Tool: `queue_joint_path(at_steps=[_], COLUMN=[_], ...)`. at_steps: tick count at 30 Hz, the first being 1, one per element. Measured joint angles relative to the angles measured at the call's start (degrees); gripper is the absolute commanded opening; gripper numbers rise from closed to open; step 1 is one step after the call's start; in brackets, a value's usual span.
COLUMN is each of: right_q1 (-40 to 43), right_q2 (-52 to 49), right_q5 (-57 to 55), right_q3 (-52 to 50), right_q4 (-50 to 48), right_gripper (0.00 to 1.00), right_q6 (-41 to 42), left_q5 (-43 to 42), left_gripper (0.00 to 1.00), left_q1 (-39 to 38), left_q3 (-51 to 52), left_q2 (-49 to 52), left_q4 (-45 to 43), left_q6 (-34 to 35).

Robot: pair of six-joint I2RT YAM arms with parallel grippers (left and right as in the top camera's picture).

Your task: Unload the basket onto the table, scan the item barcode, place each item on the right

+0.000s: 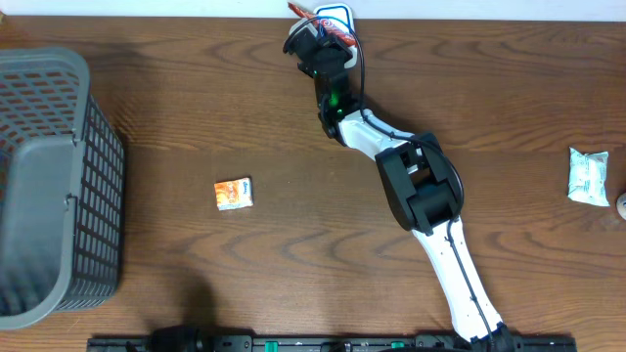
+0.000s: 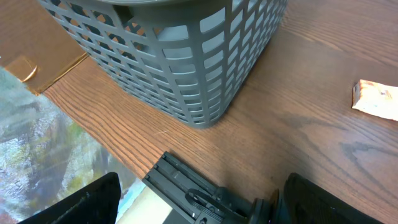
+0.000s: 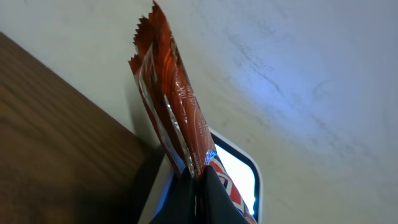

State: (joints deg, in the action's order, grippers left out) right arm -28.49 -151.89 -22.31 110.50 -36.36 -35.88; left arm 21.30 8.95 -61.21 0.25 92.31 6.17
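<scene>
A red snack packet [image 3: 174, 99] stands on edge, pinched near its middle by my right gripper [image 3: 198, 186], which is shut on it. Just behind it glows the white, blue-lit scanner window [image 3: 239, 174]. From overhead, the right arm reaches to the table's far edge, and the right gripper [image 1: 313, 41] holds the red packet [image 1: 311, 14] over the scanner [image 1: 338, 16]. No barcode can be made out. My left gripper [image 2: 205, 199] hangs open and empty high at the near table edge; its dark fingers [image 2: 87, 202] frame the left wrist view.
A grey plastic basket [image 1: 103, 196] fills the left side and looms close in the left wrist view as the basket [image 2: 186, 56]. A small orange packet [image 1: 234, 194] lies mid-table, and a white packet [image 1: 588, 176] sits at the right edge. A black rail [image 2: 205, 193] runs along the near edge.
</scene>
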Motion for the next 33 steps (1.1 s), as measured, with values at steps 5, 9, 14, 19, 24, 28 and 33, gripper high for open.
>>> queue_joint_path(at_steps=[5,9,14,19,24,28,33], right_q1=[-0.7,-1.8,-2.6,-1.9,3.0,8.1,8.3], right_q2=[0.0,2.2,10.7,24.2,36.0,39.6,35.9], right_q5=[-4.7,-8.9,-11.5,-13.0,-10.6,4.3,17.0], right_q3=[0.0,0.0,0.0,0.1,0.7,1.1,0.8], right_q4=[0.6,9.0,28.5,51.1,70.6,81.4,87.2], right_gripper=[0.01,0.01,0.01,0.01,0.21,0.73,0.99], right_q6=[-1.4,-2.2,0.7,10.1,21.2,22.0,15.0], left_q5=[0.0,0.0,0.0,0.0,0.0,0.0,0.0], left_gripper=[0.84,0.84,0.84,0.84,0.84,0.84,0.84], left_q1=[0.0,0.0,0.0,0.0,0.0,0.0,0.0], left_q3=[0.0,0.0,0.0,0.0,0.0,0.0,0.0], left_q2=[0.0,0.0,0.0,0.0,0.0,0.0,0.0], left_q4=[0.0,0.0,0.0,0.0,0.0,0.0,0.0], left_q6=[0.0,0.0,0.0,0.0,0.0,0.0,0.0])
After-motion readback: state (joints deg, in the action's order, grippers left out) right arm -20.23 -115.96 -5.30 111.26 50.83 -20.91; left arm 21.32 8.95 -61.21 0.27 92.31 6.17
